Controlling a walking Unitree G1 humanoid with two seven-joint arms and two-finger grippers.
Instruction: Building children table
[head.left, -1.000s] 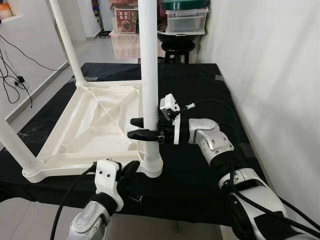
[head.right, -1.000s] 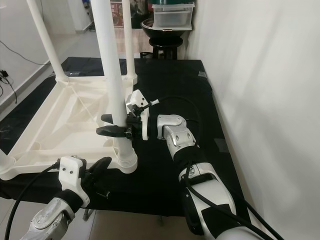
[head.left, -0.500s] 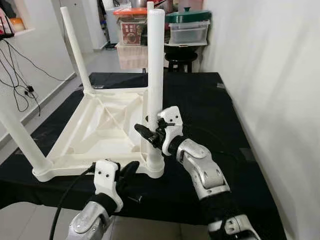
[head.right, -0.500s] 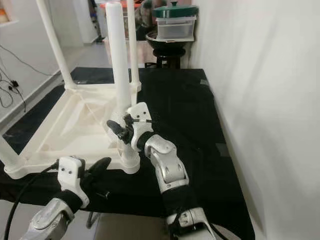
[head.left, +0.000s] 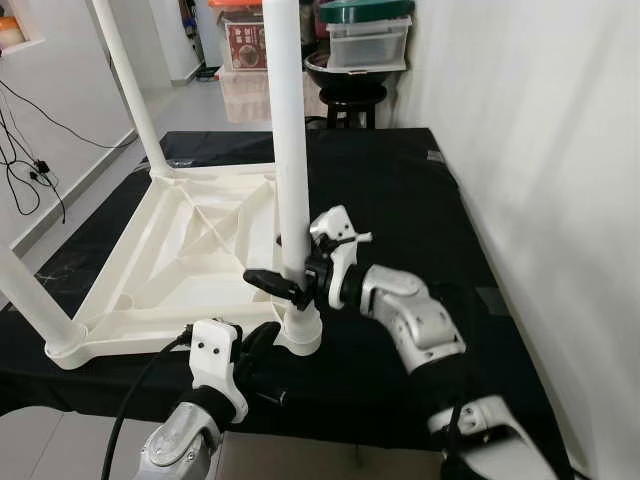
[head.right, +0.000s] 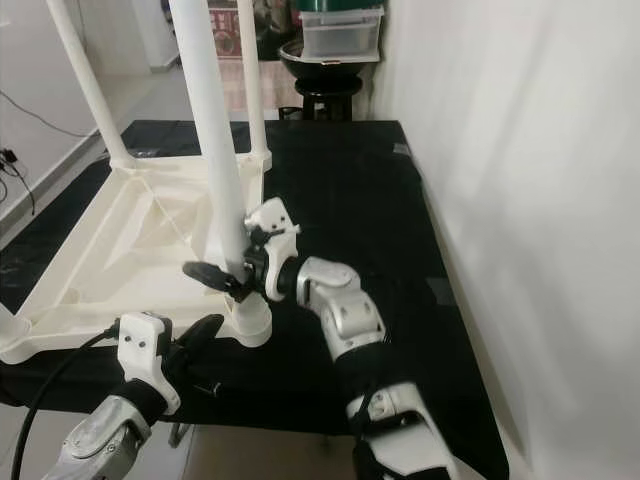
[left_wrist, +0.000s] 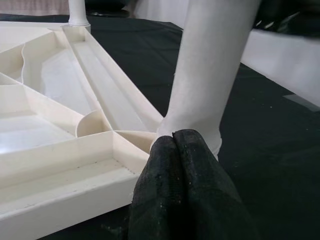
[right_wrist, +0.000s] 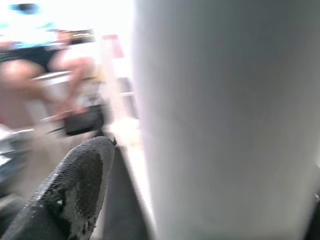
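**Left eye view: near leg going into its corner socket**

Left eye view has the white children's table top (head.left: 170, 255) lying upside down on the black-draped table (head.left: 400, 190), legs pointing up. Right gripper (head.left: 290, 283) has its jaws open around the near leg (head.left: 283, 150) just above the socket (head.left: 300, 330), forearm reaching in low from the right, wrist level. Left gripper (left_wrist: 187, 150) sits at the foot of that corner, jaws pressed together, seemingly touching the socket collar, though contact is hard to confirm. Judgement: seating this leg is the step in hand; next comes a firm downward push or twist, keeping the leg upright.
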